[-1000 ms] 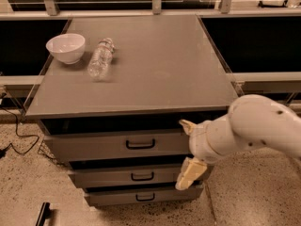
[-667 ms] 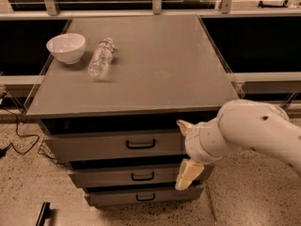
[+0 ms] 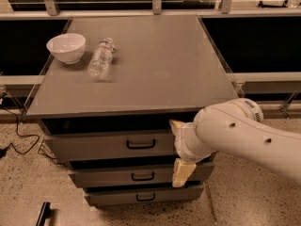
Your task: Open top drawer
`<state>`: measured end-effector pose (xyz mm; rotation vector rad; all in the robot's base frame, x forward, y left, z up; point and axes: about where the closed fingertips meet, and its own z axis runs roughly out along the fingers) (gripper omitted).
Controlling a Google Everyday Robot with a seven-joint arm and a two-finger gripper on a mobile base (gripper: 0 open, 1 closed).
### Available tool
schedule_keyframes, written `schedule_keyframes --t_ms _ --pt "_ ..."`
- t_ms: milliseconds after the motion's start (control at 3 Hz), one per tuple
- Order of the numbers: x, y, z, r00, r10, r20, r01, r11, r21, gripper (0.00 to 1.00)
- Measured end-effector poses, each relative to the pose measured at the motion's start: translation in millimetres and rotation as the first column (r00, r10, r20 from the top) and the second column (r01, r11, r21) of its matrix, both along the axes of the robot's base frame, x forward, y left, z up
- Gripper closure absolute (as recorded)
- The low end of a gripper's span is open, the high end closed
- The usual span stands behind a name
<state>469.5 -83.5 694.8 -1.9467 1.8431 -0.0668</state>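
Handle is the place to hold: a small black bar centred on the top drawer, just under the cabinet top. The front looks rigid and probably slides easily. The gripper sits just right of the handle, fingers apart.

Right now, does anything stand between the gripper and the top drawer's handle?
Nothing visible does. The gripper hangs in front of the right part of the top drawer, fingers spread. Only bare grey drawer front lies between it and the black handle at the drawer's centre.
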Motion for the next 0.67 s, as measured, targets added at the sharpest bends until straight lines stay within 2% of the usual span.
schedule_keyframes --t_ms 667 --pt "23.9 10.8 -22.2 0.9998 0.019 -0.008 -0.019 0.999 -0.043 0.0"
